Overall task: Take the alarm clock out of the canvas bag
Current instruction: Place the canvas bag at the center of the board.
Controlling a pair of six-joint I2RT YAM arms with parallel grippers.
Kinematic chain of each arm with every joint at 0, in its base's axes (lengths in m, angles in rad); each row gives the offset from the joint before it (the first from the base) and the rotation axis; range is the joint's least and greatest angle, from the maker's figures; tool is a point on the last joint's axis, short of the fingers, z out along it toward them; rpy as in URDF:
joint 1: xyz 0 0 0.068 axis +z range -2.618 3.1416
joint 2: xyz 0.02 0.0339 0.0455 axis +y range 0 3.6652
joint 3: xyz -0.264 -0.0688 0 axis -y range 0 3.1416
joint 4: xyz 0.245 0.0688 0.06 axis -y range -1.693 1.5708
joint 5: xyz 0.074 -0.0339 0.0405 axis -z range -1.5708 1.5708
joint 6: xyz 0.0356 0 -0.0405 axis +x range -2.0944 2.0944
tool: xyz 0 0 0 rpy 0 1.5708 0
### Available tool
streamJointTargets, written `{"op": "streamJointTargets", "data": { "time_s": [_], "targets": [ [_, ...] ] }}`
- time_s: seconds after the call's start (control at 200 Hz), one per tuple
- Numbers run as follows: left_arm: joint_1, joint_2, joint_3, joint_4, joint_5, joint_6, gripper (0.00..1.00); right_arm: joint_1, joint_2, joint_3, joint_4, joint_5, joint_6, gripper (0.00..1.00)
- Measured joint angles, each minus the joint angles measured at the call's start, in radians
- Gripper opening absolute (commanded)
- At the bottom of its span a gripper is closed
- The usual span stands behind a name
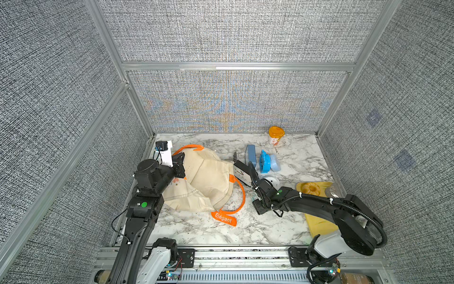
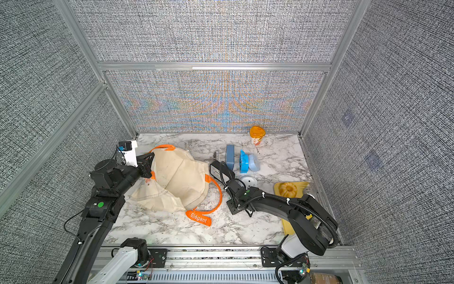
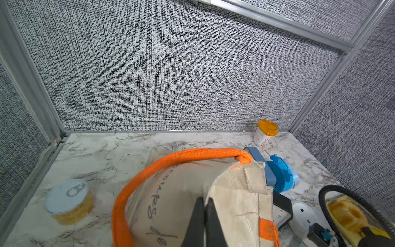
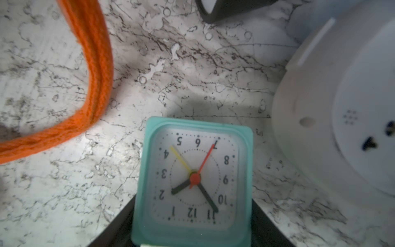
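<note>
The cream canvas bag point(image 1: 208, 177) with orange handles lies slumped on the left half of the marble table in both top views. My left gripper point(image 3: 204, 200) is shut on a fold of the bag's rim point(image 3: 235, 192) and holds it raised at the far left. The alarm clock point(image 4: 192, 181), square and teal with a white face, is outside the bag, low over the table to its right. My right gripper point(image 4: 193, 201) is closed on it, a black finger against each side. In the top views the right gripper point(image 1: 255, 193) hides most of the clock.
A black-framed clock face point(image 1: 242, 173) stands at the bag's mouth. Beyond it are a blue box point(image 1: 251, 155), a blue round gadget point(image 1: 266, 162) and an orange-lidded cup point(image 1: 276, 135). A white round socket point(image 4: 342, 107) lies close right of the clock. A yellow tray with a pastry point(image 1: 312, 189) is at the right, and a can point(image 3: 68, 198) far left.
</note>
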Motion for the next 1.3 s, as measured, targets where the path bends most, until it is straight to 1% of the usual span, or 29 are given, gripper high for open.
{"op": "streamJointTargets", "data": {
  "time_s": [0.135,0.385,0.505,0.515,0.53,0.555,0.59,0.645,0.695,0.77,0.885,0.945,1.0,1.06,1.19,1.3],
  "targets": [
    [0.0,0.027,-0.01,0.039,-0.003,-0.044,0.0,0.0,-0.041,0.0,0.0,0.006,0.004,0.83],
    [0.0,0.087,-0.03,0.113,-0.009,-0.119,0.0,-0.01,-0.135,0.047,-0.032,0.033,0.016,0.86],
    [0.0,0.111,-0.018,0.118,-0.03,-0.123,0.0,-0.031,-0.196,0.097,-0.068,0.043,0.019,0.88],
    [0.0,0.113,-0.015,0.117,-0.032,-0.122,0.09,-0.033,-0.202,0.101,-0.071,0.044,0.019,0.88],
    [0.0,0.116,-0.011,0.116,-0.035,-0.12,0.17,-0.036,-0.21,0.107,-0.076,0.045,0.019,0.88],
    [0.0,0.118,-0.005,0.113,-0.038,-0.115,0.25,-0.043,-0.225,0.121,-0.085,0.048,0.019,0.89],
    [0.0,0.119,0.006,0.108,-0.039,-0.099,0.32,-0.055,-0.246,0.14,-0.101,0.051,0.02,0.9],
    [0.001,0.119,0.033,0.11,-0.026,-0.085,0.34,-0.075,-0.281,0.173,-0.114,0.058,0.022,0.91],
    [0.001,0.119,0.066,0.106,-0.005,-0.06,0.4,-0.097,-0.317,0.196,-0.114,0.068,0.022,0.95],
    [0.0,0.116,0.105,0.092,0.042,-0.011,0.42,-0.133,-0.355,0.223,-0.118,0.083,0.019,0.96],
    [-0.002,0.086,0.124,0.034,0.084,0.053,0.45,-0.2,-0.371,0.281,-0.125,0.087,0.012,0.97],
    [-0.002,0.055,0.121,0.01,0.082,0.066,0.51,-0.231,-0.365,0.317,-0.131,0.086,0.002,0.97],
    [-0.002,0.02,0.115,0.0,0.059,0.072,0.54,-0.266,-0.357,0.357,-0.142,0.083,-0.001,0.97],
    [-0.002,-0.007,0.114,0.005,0.015,0.074,0.55,-0.312,-0.358,0.391,-0.147,0.079,-0.012,0.98],
    [-0.001,-0.008,0.114,0.039,-0.143,0.074,0.59,-0.454,-0.38,0.409,-0.126,0.074,-0.014,0.98],
    [0.001,0.022,0.047,0.111,-0.296,0.108,0.6,-0.571,-0.382,0.371,-0.059,0.044,-0.02,0.98]
  ]
}}
